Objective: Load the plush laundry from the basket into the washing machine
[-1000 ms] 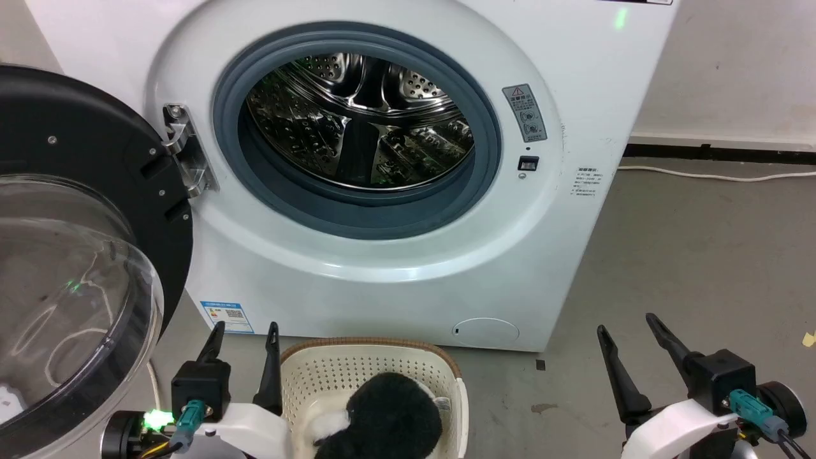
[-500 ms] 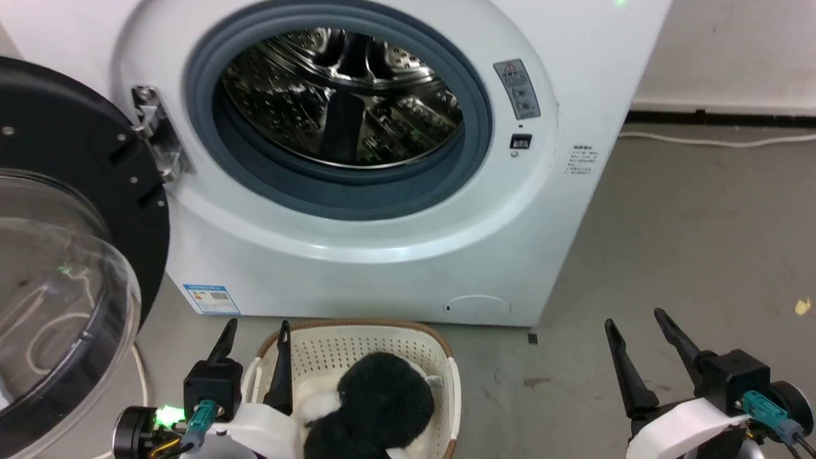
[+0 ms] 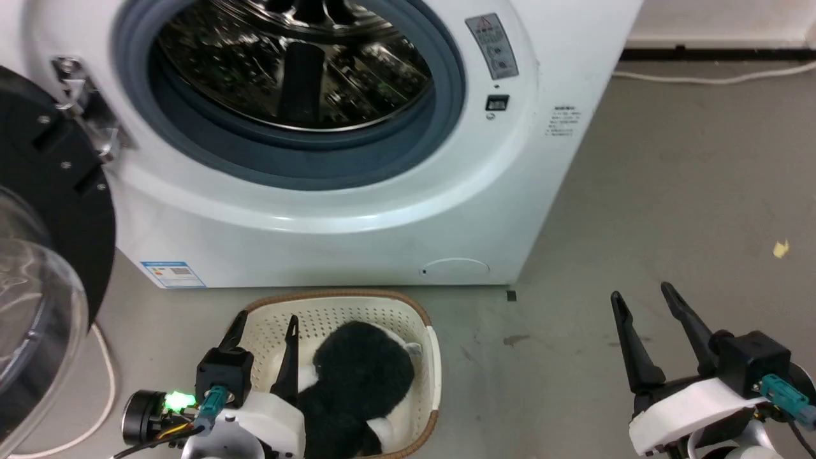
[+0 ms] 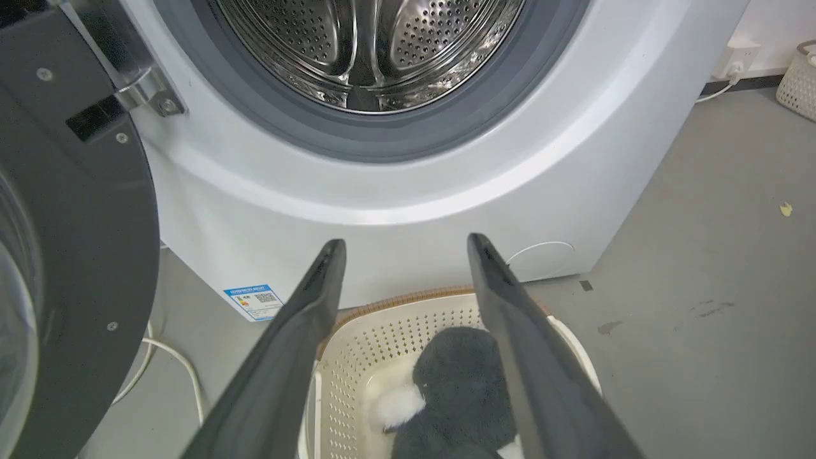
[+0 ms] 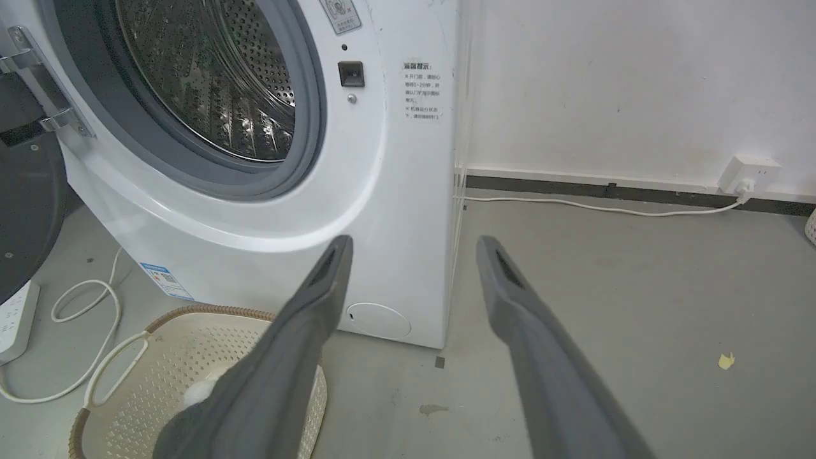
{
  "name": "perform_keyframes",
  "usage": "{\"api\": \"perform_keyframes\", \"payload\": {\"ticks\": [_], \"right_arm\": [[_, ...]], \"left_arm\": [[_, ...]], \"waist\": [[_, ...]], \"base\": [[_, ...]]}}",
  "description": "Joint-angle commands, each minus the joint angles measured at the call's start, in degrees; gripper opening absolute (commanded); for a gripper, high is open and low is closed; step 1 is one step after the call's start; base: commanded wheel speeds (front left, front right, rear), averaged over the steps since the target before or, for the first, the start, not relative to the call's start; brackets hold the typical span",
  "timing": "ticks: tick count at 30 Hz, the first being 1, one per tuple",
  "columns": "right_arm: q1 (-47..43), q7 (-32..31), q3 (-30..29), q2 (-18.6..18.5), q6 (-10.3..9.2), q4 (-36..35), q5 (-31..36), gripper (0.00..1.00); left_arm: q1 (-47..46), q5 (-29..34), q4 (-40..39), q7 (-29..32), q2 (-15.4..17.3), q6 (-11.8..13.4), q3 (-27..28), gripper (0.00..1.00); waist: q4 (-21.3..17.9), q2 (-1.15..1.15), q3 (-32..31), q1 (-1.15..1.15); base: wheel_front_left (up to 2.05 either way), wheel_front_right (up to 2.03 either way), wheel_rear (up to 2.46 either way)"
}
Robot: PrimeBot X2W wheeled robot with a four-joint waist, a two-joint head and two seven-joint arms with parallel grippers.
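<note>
Left gripper (image 3: 268,317) hangs low over the near-left part of the basket (image 3: 357,315). Its jaws are released, spread wide, nothing between them. Its right finger sits over the basket's inside and its left finger over the left rim. Whether either finger touches the plastic, cannot tell.

Plush laundry (image 3: 360,376) lies inside the basket, just right of the left gripper's right finger. It is a black fluffy lump with white patches at its near and far ends. In the left wrist view the plush laundry (image 4: 459,376) sits below the left gripper (image 4: 408,241), partly behind the right finger, with a white tuft showing in the gap.

The basket stands on the floor (image 3: 637,191), just ahead of the left jaws and right in front of the washing machine (image 3: 357,217).

Washing machine is ahead of and above both grippers. Its door (image 3: 57,210) is swung open to the left of the left jaws, and the steel drum (image 3: 293,70) is exposed inside the grey gasket (image 3: 287,159).

Right gripper (image 3: 641,290) is well apart to the right, over bare floor. Its jaws are released and empty. In the right wrist view the basket (image 5: 159,376) is down-left of the right gripper (image 5: 414,238), and the washing machine (image 5: 255,223) is up-left.

A white cable (image 3: 102,395) lies on the floor left of the left gripper. A yellow scrap (image 3: 780,248) lies ahead-right of the right jaws.
</note>
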State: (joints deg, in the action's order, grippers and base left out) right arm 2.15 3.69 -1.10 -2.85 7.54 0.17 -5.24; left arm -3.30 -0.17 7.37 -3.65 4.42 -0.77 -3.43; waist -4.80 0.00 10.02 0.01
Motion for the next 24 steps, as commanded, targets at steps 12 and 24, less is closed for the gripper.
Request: {"api": "perform_keyframes", "payload": {"ticks": [12,24], "right_arm": [[2.78,1.88,0.07,-0.01,-0.02,-0.46,-3.57,1.00],[4.90,3.43,0.82,-0.01,-0.03,-0.62,-6.52,1.00]], "left_arm": [[-6.05,-1.71,9.15,-0.10,1.57,-1.47,-1.92,1.00],[-12.60,-5.45,19.55,3.01,4.56,-2.57,-5.88,1.00]], "waist": [[-3.29,0.00,6.10,-0.01],[-6.29,0.00,12.41,-0.01]], "base": [[0.00,0.00,0.00],[0.00,0.00,0.00]]}}
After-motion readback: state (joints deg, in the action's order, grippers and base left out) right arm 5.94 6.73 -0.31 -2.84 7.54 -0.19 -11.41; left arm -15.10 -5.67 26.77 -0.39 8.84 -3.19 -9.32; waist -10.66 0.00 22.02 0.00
